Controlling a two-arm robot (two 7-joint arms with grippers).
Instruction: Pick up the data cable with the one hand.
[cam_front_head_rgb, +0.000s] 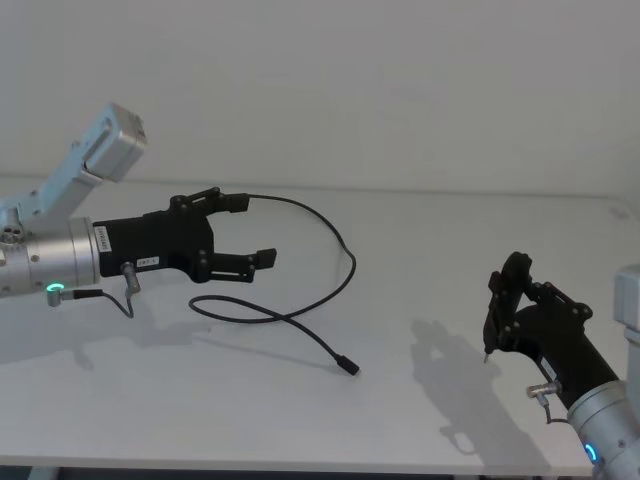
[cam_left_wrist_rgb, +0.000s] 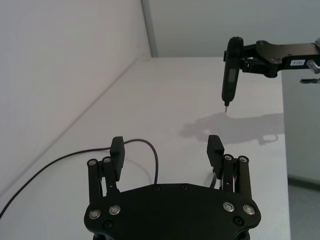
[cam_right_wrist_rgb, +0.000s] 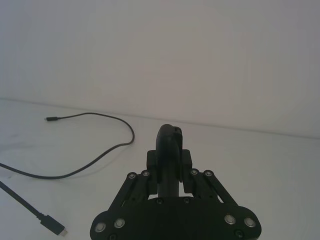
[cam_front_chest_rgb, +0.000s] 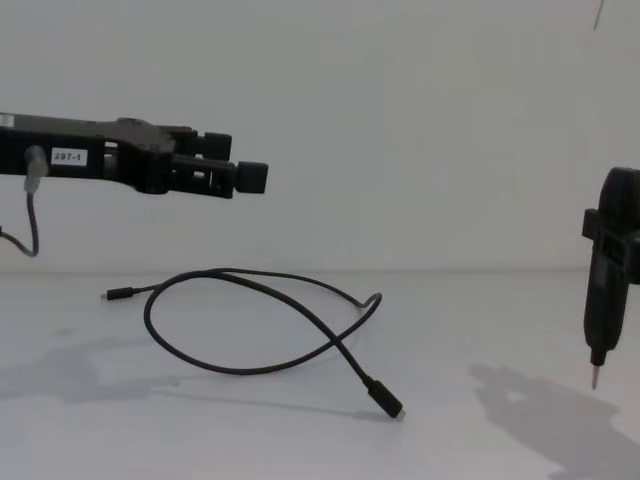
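Left hand (cam_front_head_rgb: 255, 230), jaws apart and empty, hovers above the data cable (cam_front_head_rgb: 352, 262), which lies looped flat on the bench (cam_front_head_rgb: 450, 260). Risk: the thin cable slips the tips if the descent stops short. Right hand (cam_front_head_rgb: 520, 300), clamped on a pen-like tool (cam_left_wrist_rgb: 231, 75), sits well right of the cable.

Bright, even overhead light. On the white table (cam_front_head_rgb: 450, 250), soft grey shadows lie by the left gripper (cam_front_head_rgb: 254, 230) at eight o'clock and the right gripper (cam_front_head_rgb: 506, 292) at five o'clock.

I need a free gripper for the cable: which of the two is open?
The left gripper, jaws spread wide over the far end of the data cable; the right gripper is shut on a slim metal-tipped tool.
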